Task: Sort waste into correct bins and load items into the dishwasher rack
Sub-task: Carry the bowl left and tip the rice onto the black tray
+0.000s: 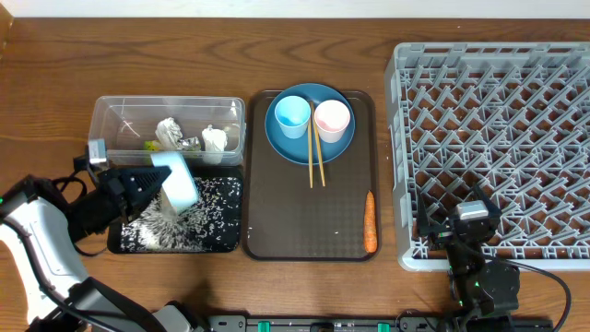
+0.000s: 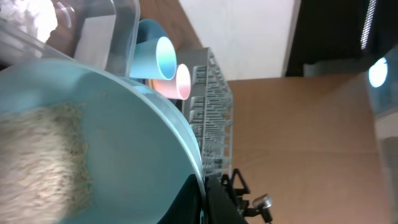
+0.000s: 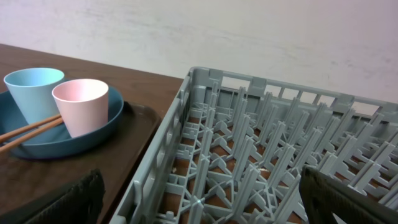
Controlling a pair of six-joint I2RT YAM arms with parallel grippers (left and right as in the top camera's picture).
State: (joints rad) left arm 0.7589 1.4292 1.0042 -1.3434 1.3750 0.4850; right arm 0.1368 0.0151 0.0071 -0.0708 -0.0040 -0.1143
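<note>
My left gripper (image 1: pixel 155 177) is shut on the rim of a pale bowl (image 1: pixel 180 182), tilted over the black tray (image 1: pixel 115 245), where rice (image 1: pixel 214 195) lies spread. In the left wrist view the bowl (image 2: pixel 124 137) fills the left half of the frame with rice (image 2: pixel 43 155) inside and the jaws (image 2: pixel 205 199) pinching its rim. The clear tub (image 1: pixel 106 115) holds napkins (image 1: pixel 169 134) and a wrapper (image 1: pixel 150 145). The dark-blue plate (image 1: pixel 286 148) carries the light-blue cup (image 1: pixel 292 115), pink cup (image 1: pixel 332 120) and chopsticks (image 1: pixel 315 161). The carrot (image 1: pixel 370 221) lies on the brown tray. My right gripper (image 1: pixel 470 219) is open over the rack (image 1: pixel 498 120).
The brown serving tray (image 1: pixel 304 217) sits between the bins and the rack. In the right wrist view my open fingers (image 3: pixel 202 199) straddle the rack's left wall (image 3: pixel 161 155), with the cups (image 3: pixel 81 106) and the plate (image 3: pixel 106 121) to the left.
</note>
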